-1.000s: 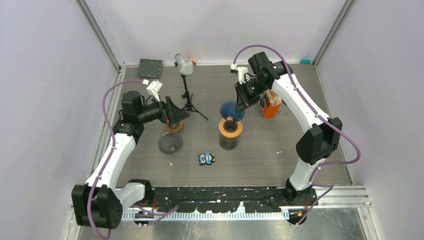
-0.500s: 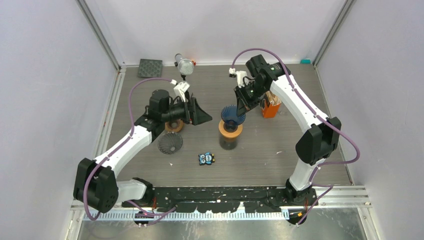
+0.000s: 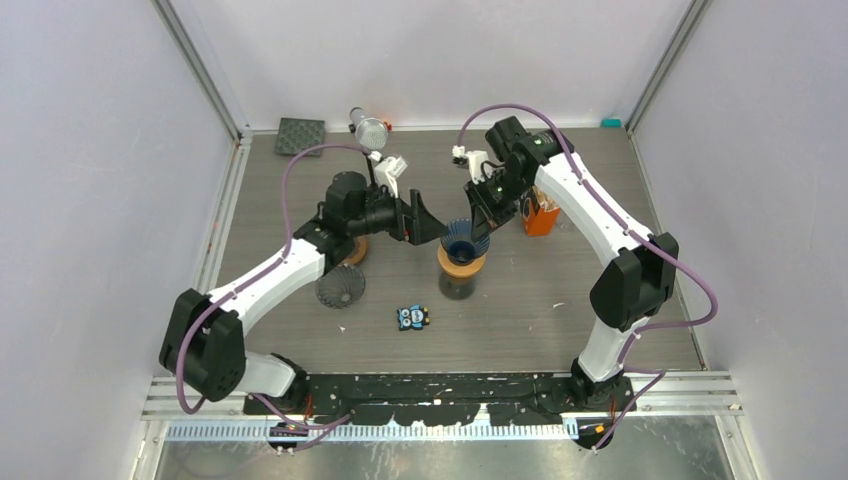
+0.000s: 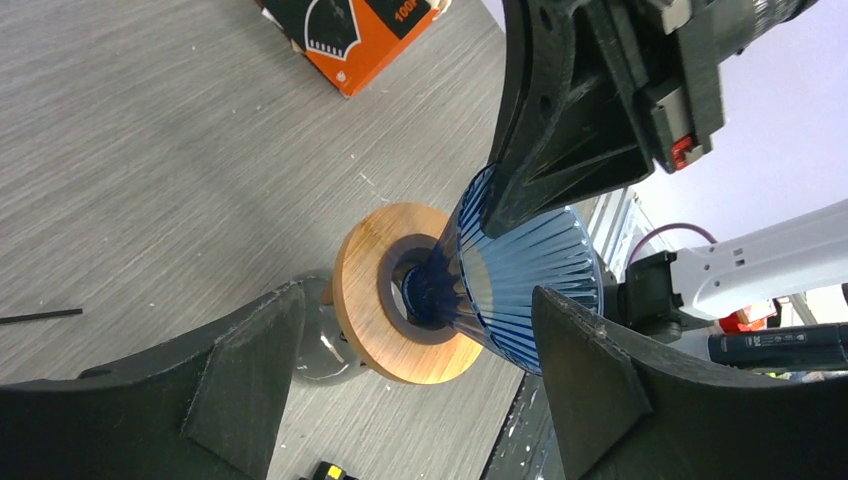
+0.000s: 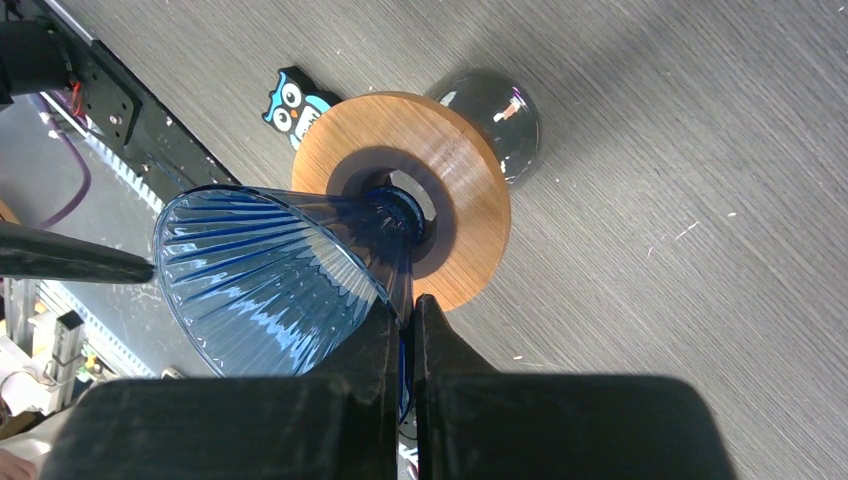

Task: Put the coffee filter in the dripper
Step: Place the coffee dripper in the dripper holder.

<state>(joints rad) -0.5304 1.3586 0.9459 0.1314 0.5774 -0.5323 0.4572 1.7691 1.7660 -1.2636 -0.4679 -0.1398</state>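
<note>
The coffee filter [image 3: 464,237], a translucent blue ribbed cone, is tilted with its narrow end in the hole of the dripper [image 3: 461,260], a wooden ring on a dark glass carafe [image 5: 500,115]. My right gripper [image 5: 412,310] is shut on the cone's rim [image 5: 260,270], above the ring [image 5: 460,200]. From the left, my left gripper [image 4: 417,300] stands open, its jaws just short of the cone [image 4: 530,270] and ring [image 4: 370,320]. In the top view the left gripper [image 3: 430,222] sits just left of the cone and the right gripper [image 3: 481,215] just behind it.
A grey ribbed cone [image 3: 340,287] and a second wooden ring [image 3: 350,252] lie under the left forearm. An owl figure [image 3: 412,317] is in front of the carafe. An orange box [image 3: 541,215] stands to the right, with a microphone on a tripod [image 3: 372,135] and a black mat [image 3: 300,136] at the back.
My left arm has swung right, bringing its open gripper up to the blue cone. My right gripper has lowered the cone slightly onto the wooden ring.
</note>
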